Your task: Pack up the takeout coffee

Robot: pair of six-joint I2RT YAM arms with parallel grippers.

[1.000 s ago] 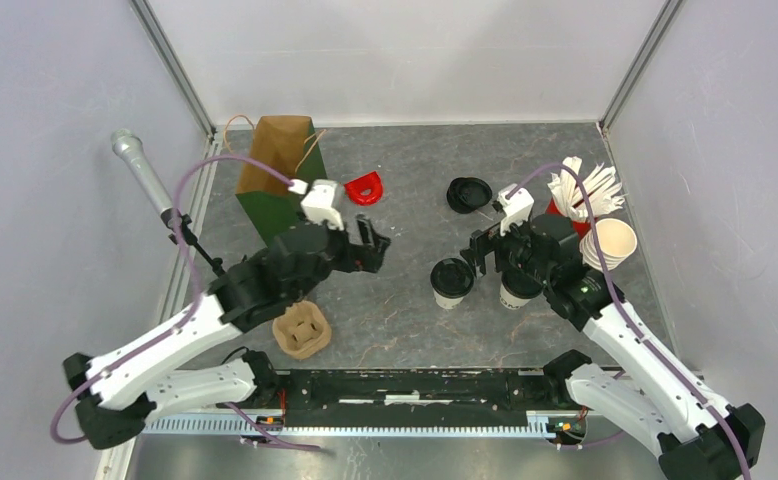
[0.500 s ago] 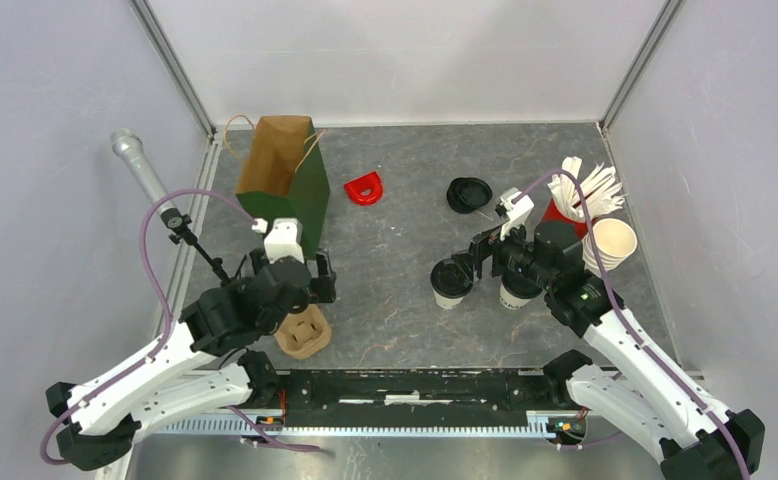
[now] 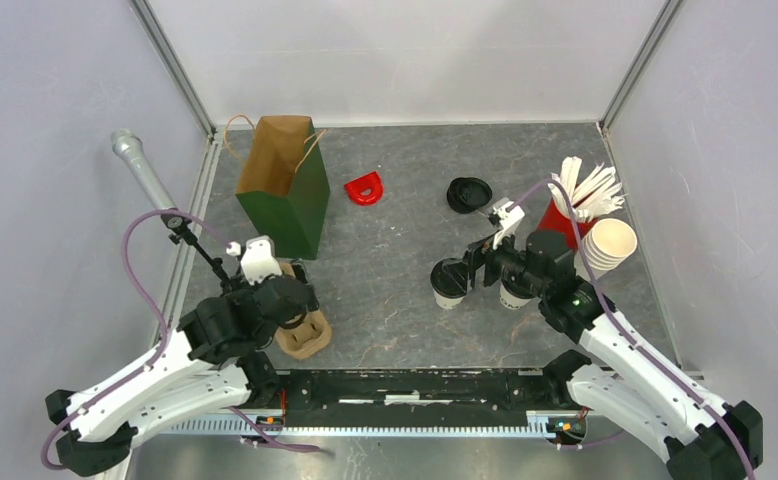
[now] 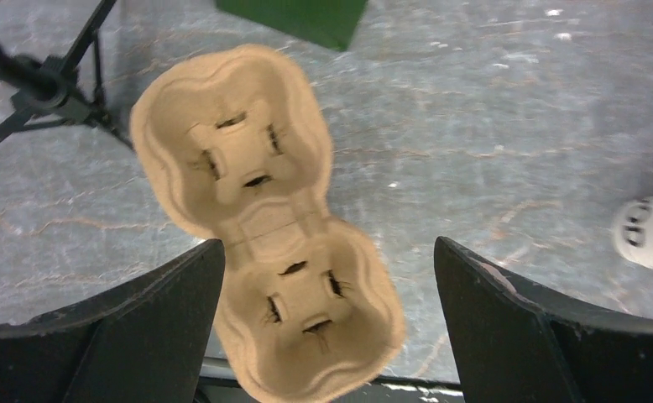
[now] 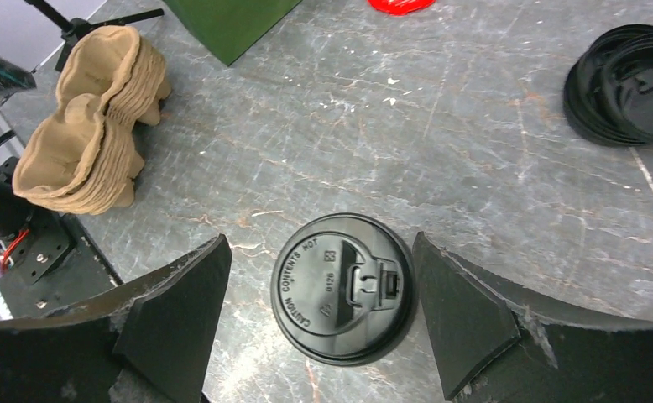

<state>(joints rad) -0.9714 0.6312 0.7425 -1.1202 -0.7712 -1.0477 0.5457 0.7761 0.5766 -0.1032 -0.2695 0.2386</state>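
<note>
One takeout coffee cup [image 3: 449, 286], cream-white with a black lid [image 5: 342, 288], stands mid-table. My right gripper [image 5: 323, 315] is open and is still above and beside that lid, its fingers not yet around it; its fingertips [image 5: 462, 315] are not pressing it. A second takeout coffee cup [image 3: 512, 297] stands just to the right, mostly hidden under the right arm. My left gripper [image 4: 327, 327] hangs open above a tan pulp cup carrier [image 4: 264, 218], which has two empty wells, near the table's front left. From above, the left gripper [image 3: 290, 305] covers part of the carrier [image 3: 305, 338].
A green and brown paper bag [image 3: 283, 185] stands open at the back left. A red piece [image 3: 365, 188] and a stack of black lids [image 3: 468, 194] lie behind the cups. A red cup of white sticks [image 3: 565, 215], unlidded cream cups [image 3: 610, 245] and a microphone stand [image 3: 180, 225] line the sides.
My left arm has swung back from the table's middle toward the near left and now hovers over the carrier. My right gripper has shifted left toward the lidded cup, its jaws narrowing slightly.
</note>
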